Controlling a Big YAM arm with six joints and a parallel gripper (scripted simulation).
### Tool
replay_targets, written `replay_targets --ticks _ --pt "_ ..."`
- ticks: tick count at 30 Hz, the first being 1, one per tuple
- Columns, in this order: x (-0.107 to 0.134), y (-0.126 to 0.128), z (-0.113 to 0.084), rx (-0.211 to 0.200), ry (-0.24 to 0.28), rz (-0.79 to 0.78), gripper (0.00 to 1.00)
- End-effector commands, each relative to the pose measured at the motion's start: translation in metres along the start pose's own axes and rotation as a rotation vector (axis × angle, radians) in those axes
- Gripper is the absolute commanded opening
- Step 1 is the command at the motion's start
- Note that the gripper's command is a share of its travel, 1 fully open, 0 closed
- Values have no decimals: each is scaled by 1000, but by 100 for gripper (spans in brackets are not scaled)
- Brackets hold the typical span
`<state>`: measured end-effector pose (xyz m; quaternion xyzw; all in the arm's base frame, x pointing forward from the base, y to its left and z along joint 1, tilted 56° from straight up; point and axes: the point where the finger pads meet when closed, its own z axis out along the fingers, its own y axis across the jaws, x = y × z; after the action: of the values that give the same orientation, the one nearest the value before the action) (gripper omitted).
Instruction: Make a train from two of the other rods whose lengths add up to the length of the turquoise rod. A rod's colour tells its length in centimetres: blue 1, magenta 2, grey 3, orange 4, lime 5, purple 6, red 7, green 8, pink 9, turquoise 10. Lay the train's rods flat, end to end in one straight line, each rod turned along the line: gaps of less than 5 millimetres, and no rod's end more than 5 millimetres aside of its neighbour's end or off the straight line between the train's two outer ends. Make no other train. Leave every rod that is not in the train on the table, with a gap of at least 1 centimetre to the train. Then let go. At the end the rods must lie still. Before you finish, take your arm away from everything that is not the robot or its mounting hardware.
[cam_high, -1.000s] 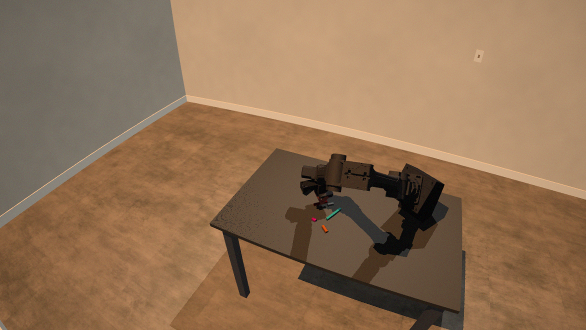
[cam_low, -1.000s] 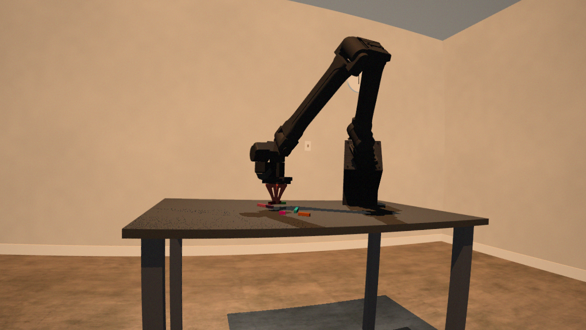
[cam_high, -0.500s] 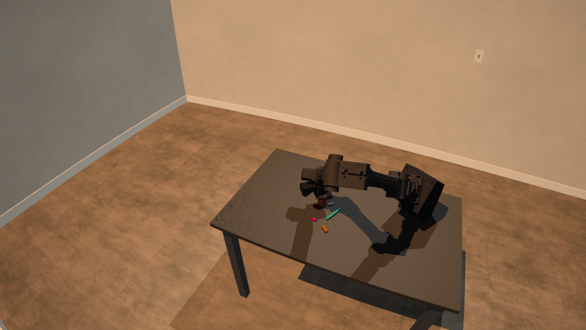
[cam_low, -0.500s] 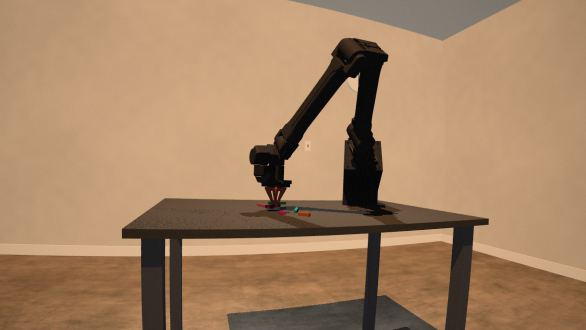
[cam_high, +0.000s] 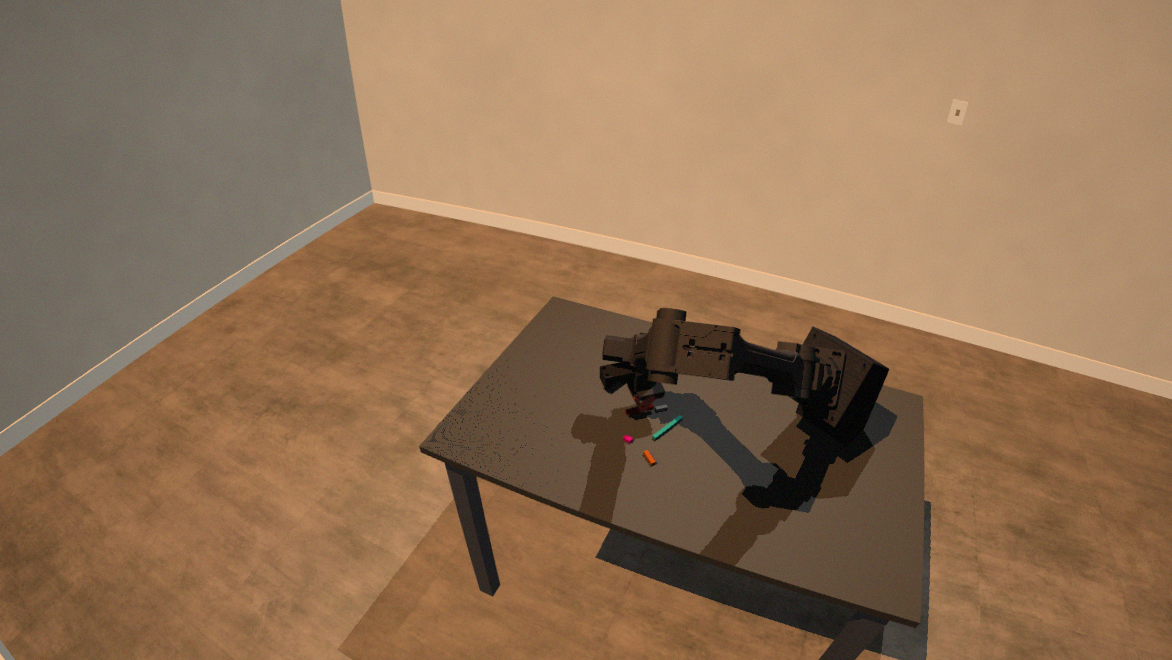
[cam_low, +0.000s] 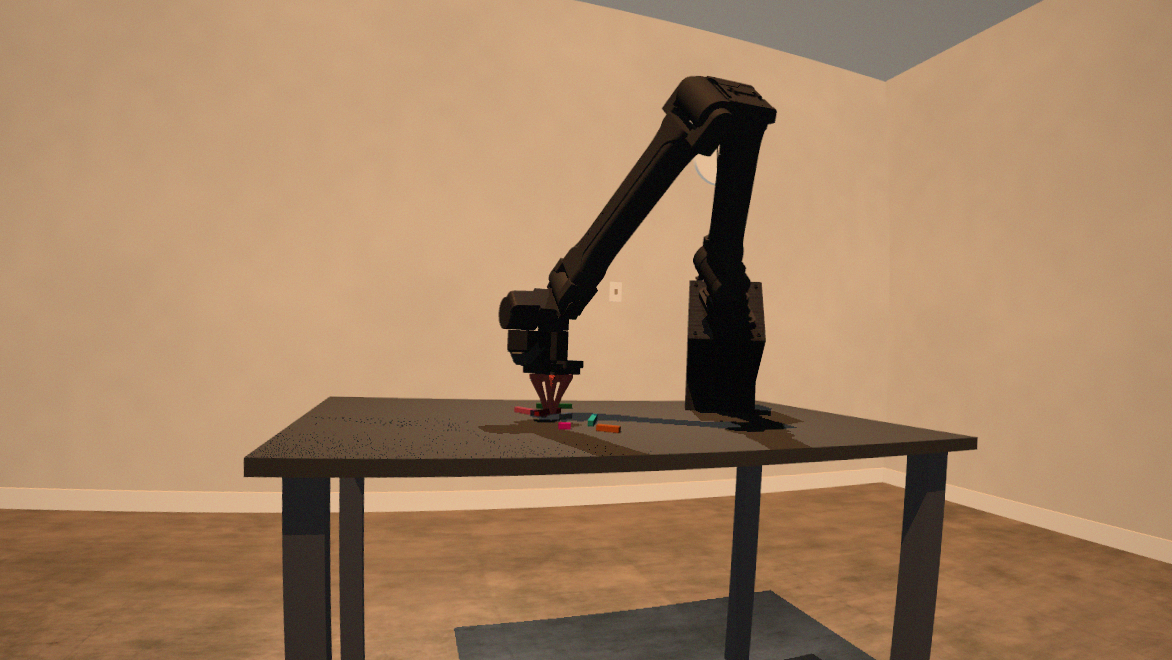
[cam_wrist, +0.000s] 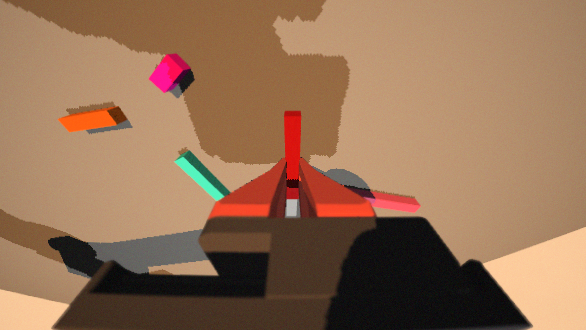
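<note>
My end effector (cam_high: 645, 407) (cam_low: 547, 413) (cam_wrist: 292, 164) is clenched on the red rod (cam_high: 633, 411) (cam_low: 538, 413) (cam_wrist: 292, 137), near the grey rod (cam_high: 661, 408) (cam_low: 565, 416) (cam_wrist: 292, 208); contact unclear. Risk: uneven finger release could twist red, opening a gap or skewing the line.

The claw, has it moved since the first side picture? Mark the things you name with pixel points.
Yes, down: in the side view the claw (cam_high: 645, 406) (cam_low: 549, 412) (cam_wrist: 292, 164) is a bit lower, closer to the table (cam_high: 524, 368) (cam_low: 393, 442) (cam_wrist: 450, 125).
</note>
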<state>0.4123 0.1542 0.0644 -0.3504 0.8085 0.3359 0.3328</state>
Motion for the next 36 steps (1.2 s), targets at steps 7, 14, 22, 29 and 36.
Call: replay_targets --ticks 7,14,22,29,36 --pt "2 -4 -5 14 -7 18 5" --pt "2 -4 -5 14 -7 18 5" --pt "4 -6 -6 18 -11 20 5" --pt "8 -6 -4 15 -7 26 5" --pt "7 -7 -5 16 -8 25 5"
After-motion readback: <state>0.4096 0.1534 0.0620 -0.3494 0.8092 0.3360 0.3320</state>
